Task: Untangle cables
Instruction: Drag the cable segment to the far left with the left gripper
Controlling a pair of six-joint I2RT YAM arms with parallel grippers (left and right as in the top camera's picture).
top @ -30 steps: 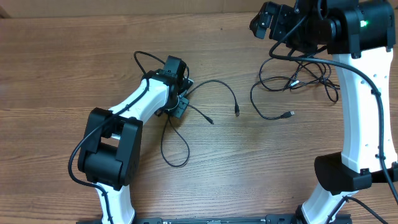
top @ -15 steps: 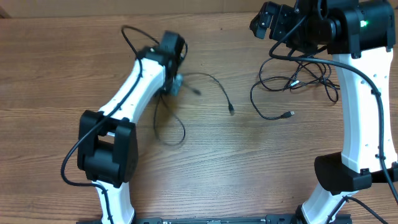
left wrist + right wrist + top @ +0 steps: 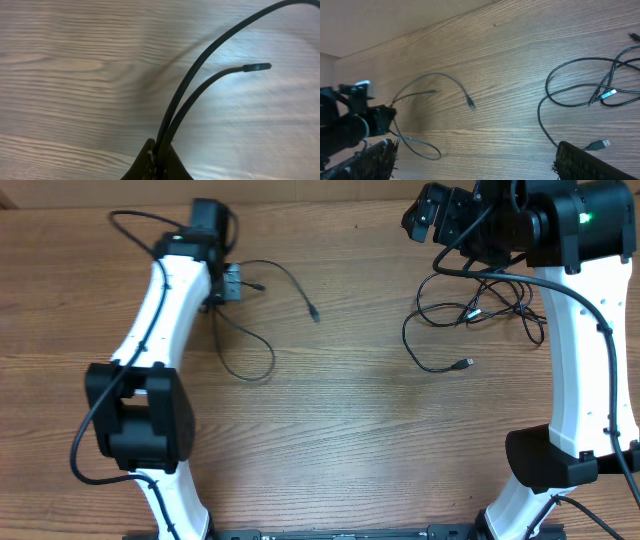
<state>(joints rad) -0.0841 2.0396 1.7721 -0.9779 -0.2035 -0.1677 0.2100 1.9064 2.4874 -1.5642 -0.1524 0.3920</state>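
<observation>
Wood-grain table [image 3: 350, 430] carries the whole work area, with one arm on each side.

1. Left arm [image 3: 165, 310]: it reaches to the far left of the table. Judge this as a pull that draws one cord away from the others.
2. Right arm [image 3: 575, 350]: it stands over the far right corner, above the remaining cords and touching none of them.
3. Tangled cables [image 3: 475, 310]: these lie as overlapping loops under the gripper of the right arm. One plug [image 3: 465, 363] trails out towards the table centre. This group is not yet sorted.
4. Separated cable [image 3: 167, 135]: it lies well apart from the tangle. From the grip, one strand arcs out to a free end, another ends in a short tip, and a loop rests on the table nearer you.
5. Left hand [image 3: 232, 283]: note that its fingers are together, clamped on the separated cable; two strands leave the grip side by side.
6. Right hand [image 3: 425, 218]: note that its fingers are fully apart and hold nothing.
</observation>
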